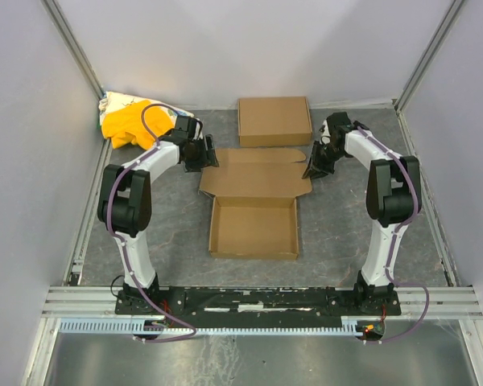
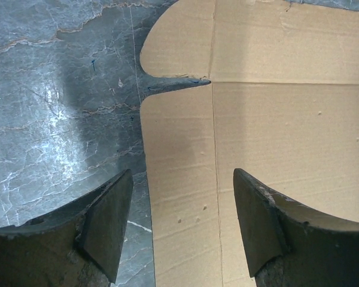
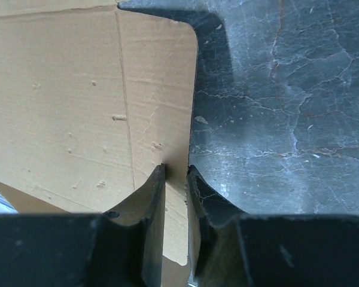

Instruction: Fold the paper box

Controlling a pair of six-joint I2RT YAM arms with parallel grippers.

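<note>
Left fingers (image 2: pixel 107 221) spread wide over the left flap edge of the paper box (image 1: pixel 253 201), right fingers (image 3: pixel 151 227) drawn narrow astride its right flap edge, grip unclear, box opened out mid worktop (image 1: pixel 346 233) between both arms

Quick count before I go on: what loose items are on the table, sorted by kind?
Cardboard boxes: 2 (paper box, unfolded; closed carton)
Cloth: 2 (yellow cloth bundle; white patterned cloth)
Total: 4
</note>
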